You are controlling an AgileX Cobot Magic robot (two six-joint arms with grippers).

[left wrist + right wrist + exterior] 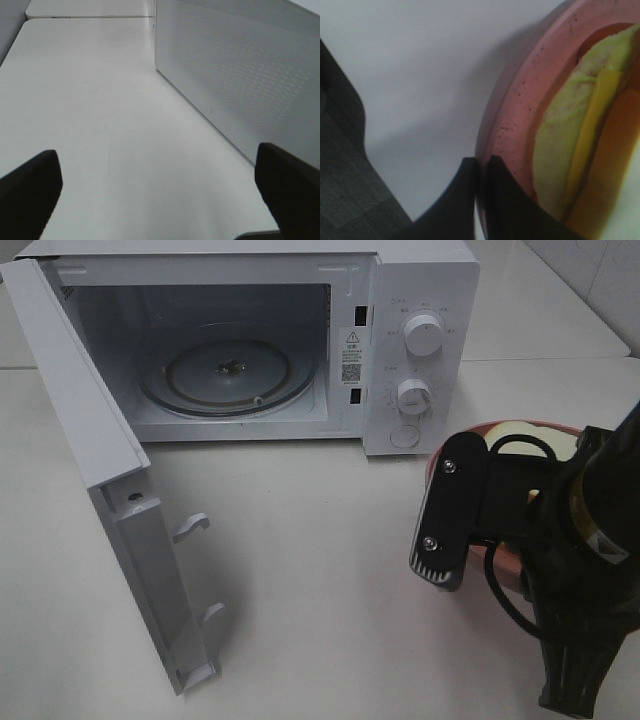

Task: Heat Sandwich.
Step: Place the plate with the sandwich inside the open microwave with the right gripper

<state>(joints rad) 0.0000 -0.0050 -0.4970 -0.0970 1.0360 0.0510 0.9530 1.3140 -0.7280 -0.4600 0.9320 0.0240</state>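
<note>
- White microwave (440,300) spans the upper frame, its door (85,440) swung wide toward the lower left.
- Round glass turntable (228,375) sits inside the cavity.
- 2 white dials on the right panel: upper knob (424,335), lower knob (413,395), with a round button (404,436) beneath.
- Pink plate (437,462) at right, held above the white table (320,570).

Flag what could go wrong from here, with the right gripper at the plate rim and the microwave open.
1. The right gripper seems to pinch only the thin rim of the pink plate. Lifted from that one edge, the plate may tilt and the sandwich could slide.
2. The plate is just in front of the microwave control panel. Carrying it leftward to the cavity could clip that front corner.
</note>
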